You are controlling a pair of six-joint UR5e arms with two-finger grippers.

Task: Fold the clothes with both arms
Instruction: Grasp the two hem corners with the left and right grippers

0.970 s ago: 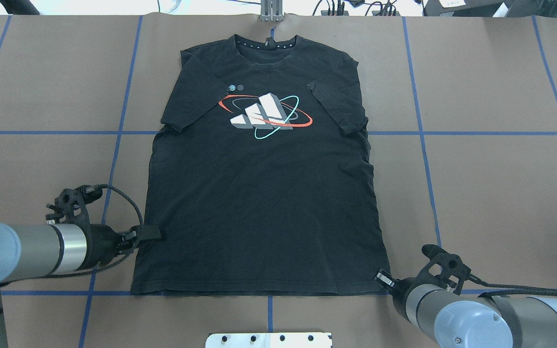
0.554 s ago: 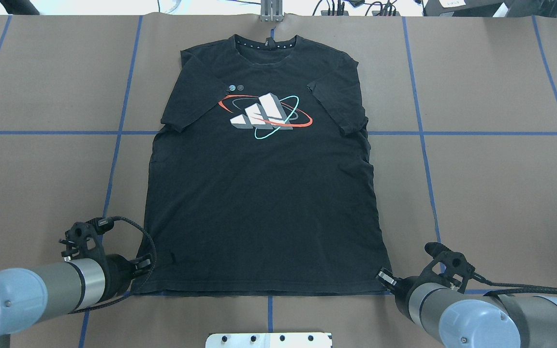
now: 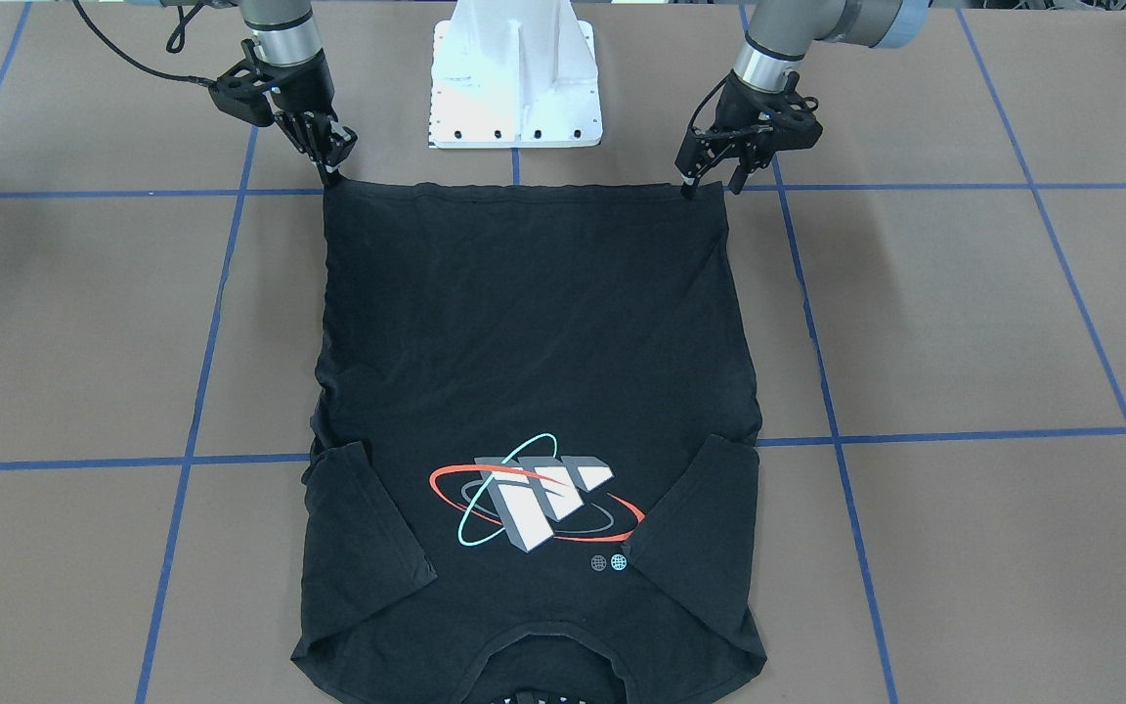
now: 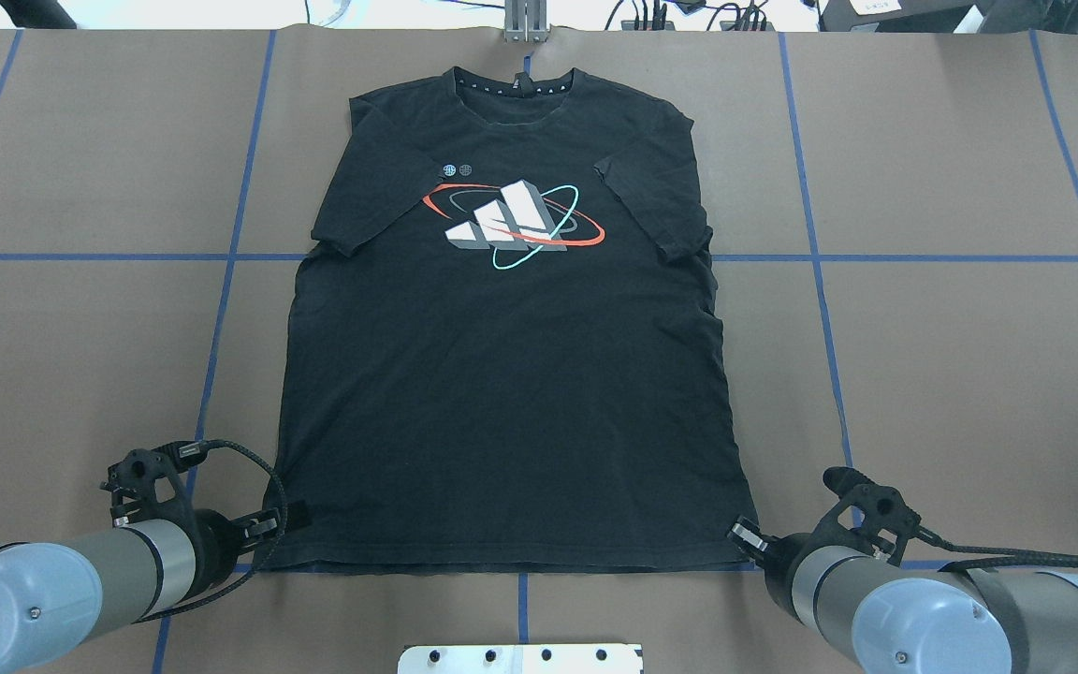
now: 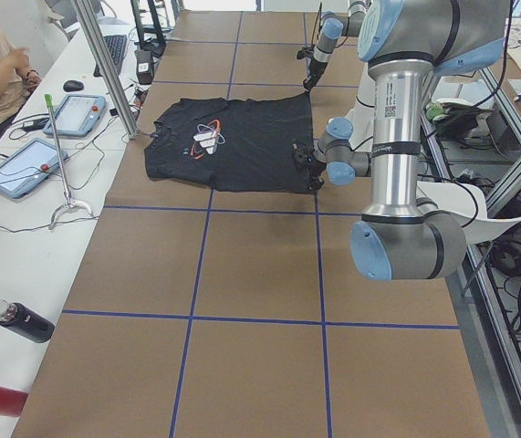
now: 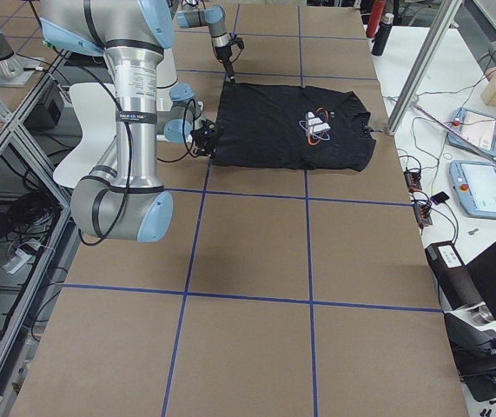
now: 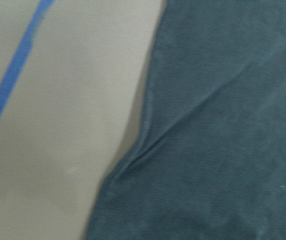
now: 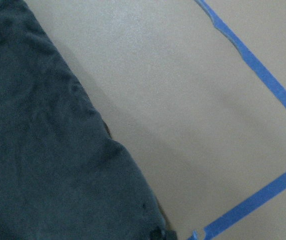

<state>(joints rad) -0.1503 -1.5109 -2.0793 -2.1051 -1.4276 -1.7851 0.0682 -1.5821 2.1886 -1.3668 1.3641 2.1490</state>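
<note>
T-shirt (image 4: 511,393) long axis fore-aft, collar far; left hand (image 4: 294,513), right hand (image 4: 740,535) at hem, left open, right closed on it.

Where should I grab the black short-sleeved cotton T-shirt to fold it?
Take the black short-sleeved cotton T-shirt by its two near hem corners, left hand at the left one, right hand at the right, each coming in low from outside. It lies flat, logo up, collar far, so the near hem should lift freely.

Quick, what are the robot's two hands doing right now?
Left gripper: at the T-shirt's hem corner, open.
Right gripper: at the other corner, closed on it.
</note>
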